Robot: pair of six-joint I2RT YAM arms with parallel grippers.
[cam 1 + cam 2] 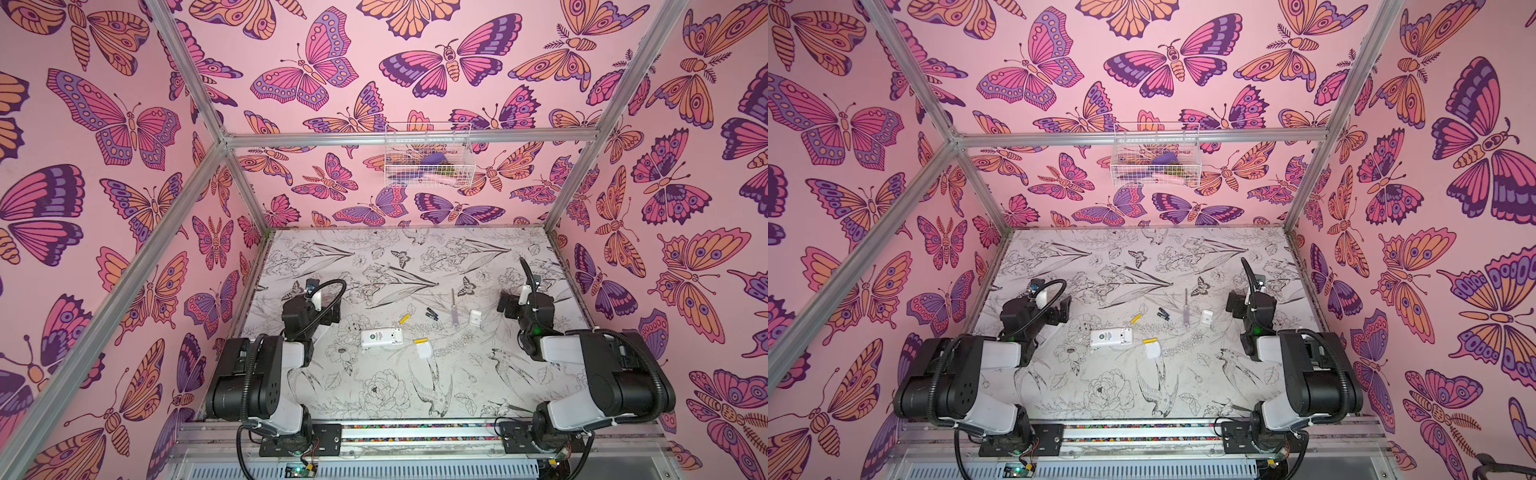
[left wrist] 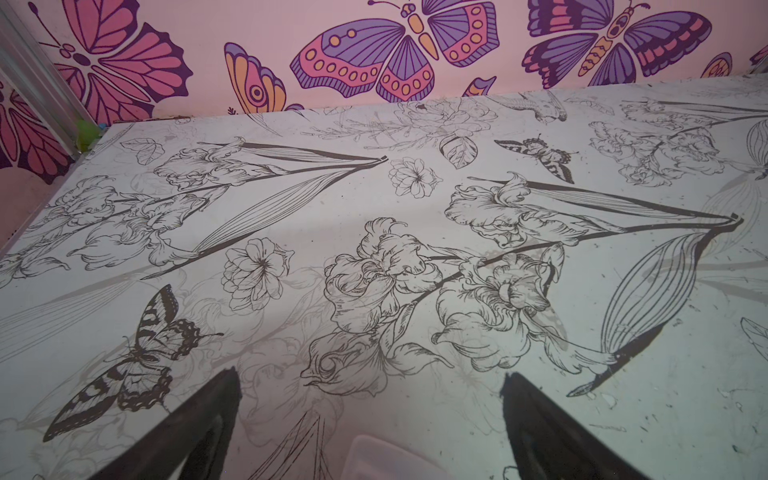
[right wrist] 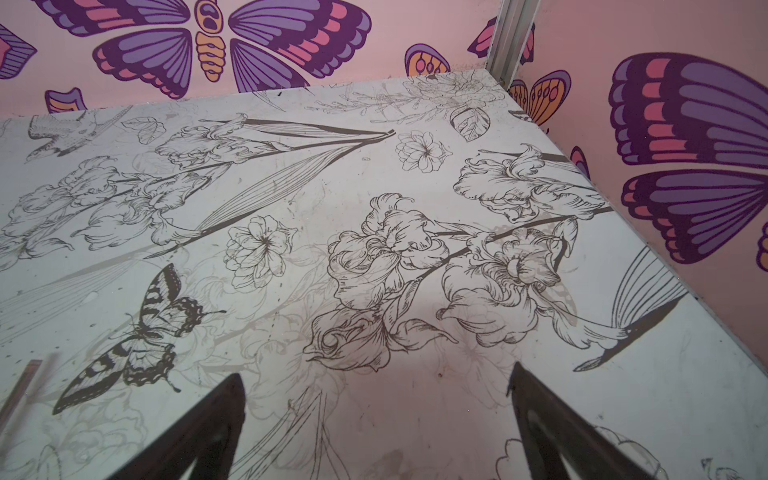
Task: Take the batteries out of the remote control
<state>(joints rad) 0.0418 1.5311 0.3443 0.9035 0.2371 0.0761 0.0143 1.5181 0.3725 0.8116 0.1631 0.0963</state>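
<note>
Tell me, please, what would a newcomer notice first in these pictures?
The pink butterfly walls catch the eye first, all around the table. In the middle of this flower-printed surface lies a white remote; loose near it are a yellow battery, a second yellow battery and two black batteries. The left gripper and the right gripper stand open and empty at the sides.

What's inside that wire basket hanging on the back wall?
In the basket, a purple thing, something olive-green beside it, and pale pink pieces along the bottom show through the wires. All are too small to name; anything beneath them is hidden.
</note>
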